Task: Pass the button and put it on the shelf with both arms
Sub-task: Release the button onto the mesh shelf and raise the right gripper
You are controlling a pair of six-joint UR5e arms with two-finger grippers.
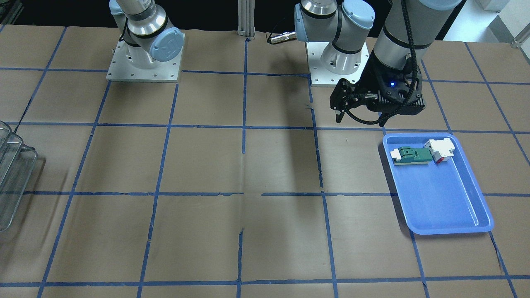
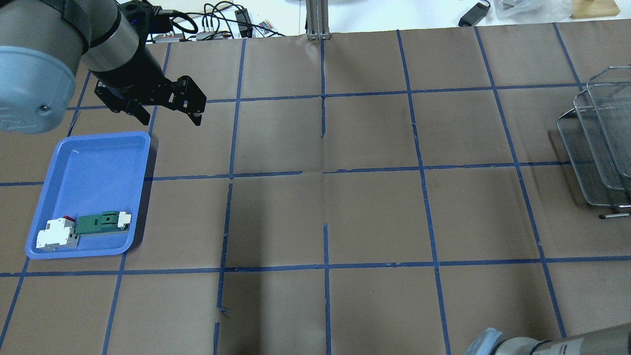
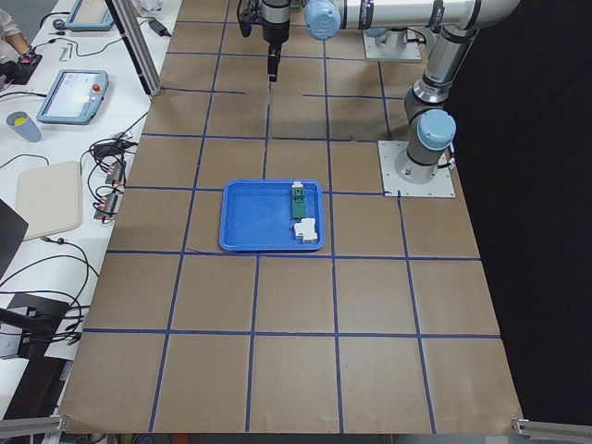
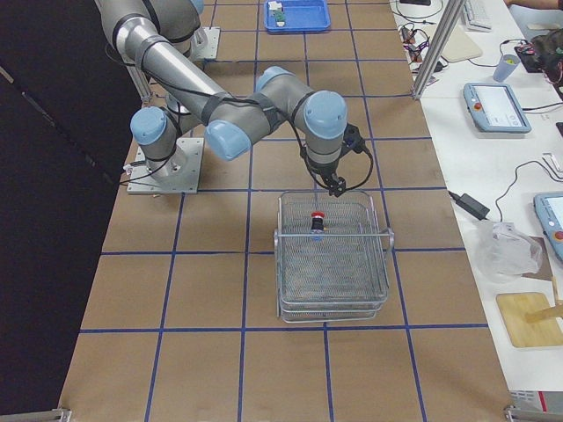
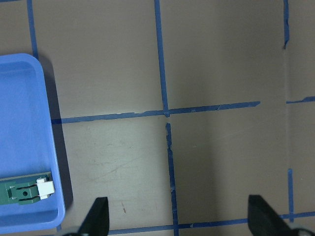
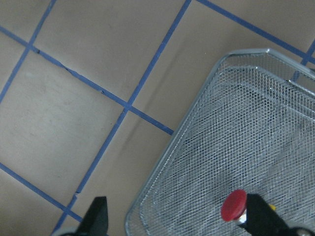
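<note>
The button [image 4: 317, 220] with its red head lies in the top tier of the wire-mesh shelf [image 4: 334, 272]. It also shows in the right wrist view [image 6: 234, 205], on the shelf's mesh [image 6: 256, 123]. My right gripper [image 6: 179, 221] is open and empty, high above the shelf, apart from the button; the exterior right view shows it too [image 4: 337, 186]. My left gripper [image 2: 170, 117] is open and empty, above the table beside the blue tray [image 2: 88, 167]; its open fingers frame the left wrist view [image 5: 179, 221].
The blue tray [image 1: 439, 198] holds a green-and-white flat part [image 1: 410, 156] and a white-and-red block [image 1: 439, 150] at one end. The shelf [image 2: 601, 143] stands at the table's right edge in the overhead view. Brown table with blue tape grid lies between them.
</note>
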